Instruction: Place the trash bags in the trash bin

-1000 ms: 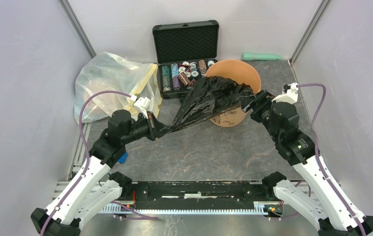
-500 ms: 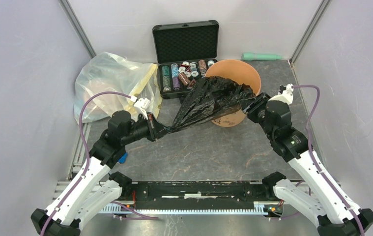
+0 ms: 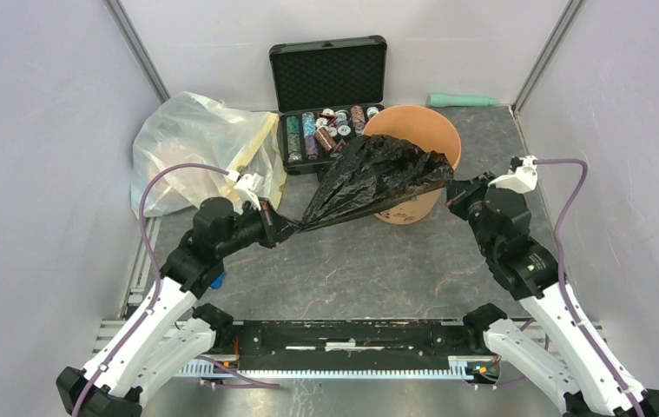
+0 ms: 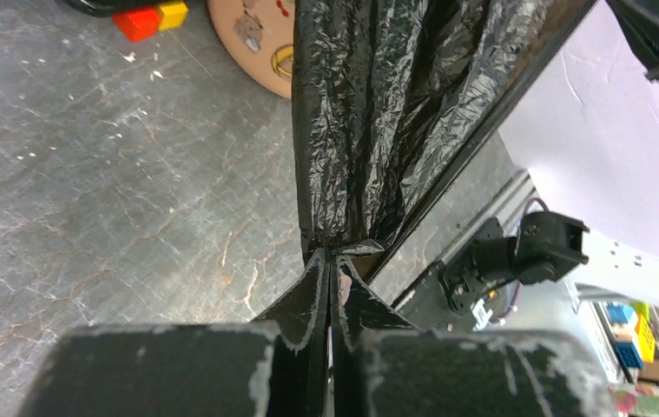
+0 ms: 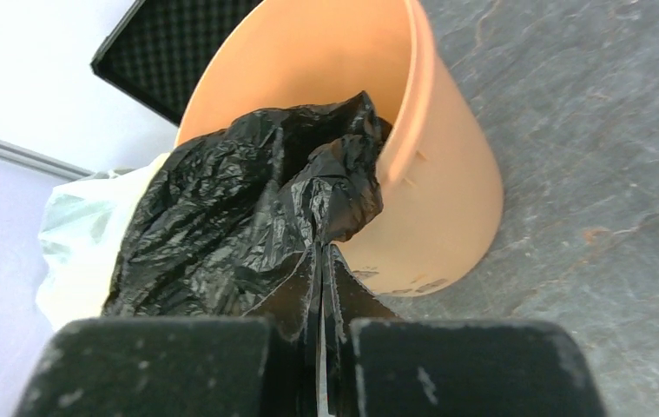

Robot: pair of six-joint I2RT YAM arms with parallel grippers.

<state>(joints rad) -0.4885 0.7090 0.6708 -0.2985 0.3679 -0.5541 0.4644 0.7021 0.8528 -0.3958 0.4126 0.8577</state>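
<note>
Left fingers (image 4: 299, 308) on black bag (image 3: 369, 178) across orange bucket (image 3: 412, 122)

An open black hard case (image 3: 328, 74) holds chips (image 3: 326, 132) on the grey tabletop (image 3: 352, 261). Left of the case, touching it, slumps a translucent yellowish-white bag (image 3: 191, 143). Right of the case, apart, lies a pale green cylinder (image 3: 463, 100).

Bright, even, diffuse overhead light in the top view, sharp across the frame, with only faint soft shadows beneath the arms. Fine white glints on the wrinkled black bag (image 3: 378, 174). Blurred along the lower edge of both wrist views, at the base of the left gripper (image 4: 330, 259) and right gripper (image 5: 321, 252). Washed-out pale at upper right of the left wrist view.
</note>
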